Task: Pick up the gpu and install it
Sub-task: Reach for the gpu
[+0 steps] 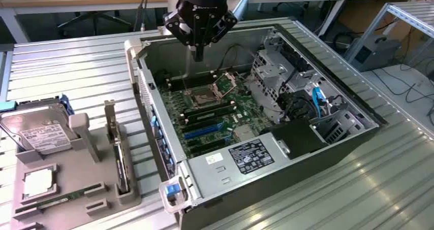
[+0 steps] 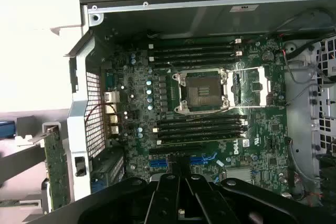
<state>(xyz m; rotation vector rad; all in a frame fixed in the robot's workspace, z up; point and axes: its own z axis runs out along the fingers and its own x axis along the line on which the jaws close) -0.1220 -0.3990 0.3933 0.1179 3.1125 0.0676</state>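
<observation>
The gpu [image 1: 119, 161] stands on edge in a slot of the grey holder [image 1: 81, 189] at the exterior view's left, its silvery end bracket [image 1: 109, 119] rising above the holder. In the wrist view the gpu [image 2: 55, 167] lies outside the case wall. My gripper [image 1: 197, 54] hangs over the far end of the open computer case [image 1: 339, 138], well apart from the gpu. Its fingers are shut together with nothing between them. Below the fingers [image 2: 169, 192] lies the motherboard [image 2: 210, 145] with an open CPU socket [image 2: 203, 90].
The holder also carries a silver hard drive [image 1: 44, 133], a CPU chip [image 1: 37, 182] and a green RAM stick [image 1: 64, 195]. Inside the case are blue expansion slots [image 1: 203, 132], a metal drive cage [image 1: 275, 75], cables and a labelled power supply [image 1: 251, 156]. Everything sits on a ribbed metal table [image 1: 68, 72].
</observation>
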